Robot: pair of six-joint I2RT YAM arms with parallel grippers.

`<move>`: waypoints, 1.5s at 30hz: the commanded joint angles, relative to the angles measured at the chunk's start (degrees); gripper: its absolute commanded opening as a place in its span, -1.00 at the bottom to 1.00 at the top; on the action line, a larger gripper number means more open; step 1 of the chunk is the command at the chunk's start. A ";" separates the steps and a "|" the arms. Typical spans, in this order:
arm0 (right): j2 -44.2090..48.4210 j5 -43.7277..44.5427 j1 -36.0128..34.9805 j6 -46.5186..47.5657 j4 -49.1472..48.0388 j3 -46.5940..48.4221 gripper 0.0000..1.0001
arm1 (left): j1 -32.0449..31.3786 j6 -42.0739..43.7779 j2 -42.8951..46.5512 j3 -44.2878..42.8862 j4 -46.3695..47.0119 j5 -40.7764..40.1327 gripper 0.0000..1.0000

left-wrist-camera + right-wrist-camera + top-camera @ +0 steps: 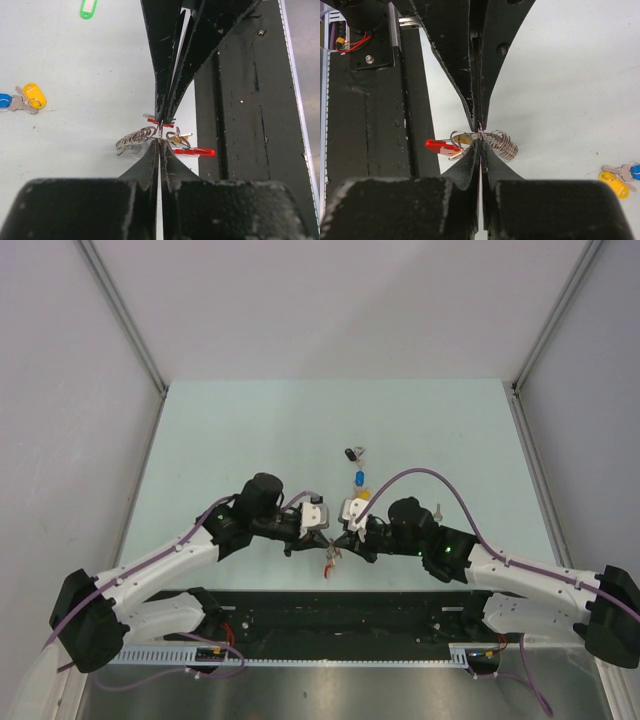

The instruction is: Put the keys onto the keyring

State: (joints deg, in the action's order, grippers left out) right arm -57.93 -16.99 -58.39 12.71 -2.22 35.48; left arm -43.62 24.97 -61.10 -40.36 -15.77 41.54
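Left end effector [160,142], right end effector [480,140] both pinched shut on keyring [134,139], tip to tip, held above table's [220,440] near edge, centre. Best approach: twist gently to spread coil, no slipping. Yellow key [34,95], blue key [359,478] lie mid-table.

The top camera looks down from behind the arms [170,555] over the whole table [250,440]. Both wrist cameras stare close along their fingers [142,172], sharing the keyring [137,137].
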 commanded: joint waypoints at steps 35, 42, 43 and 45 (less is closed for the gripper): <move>2.30 8.38 -4.54 3.64 -2.44 2.40 -1.00 | 3.45 -5.90 -0.42 -2.80 -0.84 -1.81 -0.99; 0.98 5.75 -4.54 3.73 -3.41 2.57 -1.00 | 3.27 -5.81 -1.13 -2.80 -0.40 -0.41 -0.99; 0.72 5.40 -4.45 3.81 -3.41 2.75 -1.00 | 3.27 -5.90 -0.86 -2.71 -0.23 -0.15 -0.99; 0.19 4.60 -4.45 3.90 -3.58 2.92 -1.00 | 3.19 -5.81 -0.86 -2.71 -0.05 0.30 -0.99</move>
State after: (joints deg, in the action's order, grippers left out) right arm -57.60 -8.97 -62.26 16.40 -1.56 36.14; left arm -40.93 17.61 -61.89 -41.06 -15.97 40.95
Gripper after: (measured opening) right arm 0.008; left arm 0.006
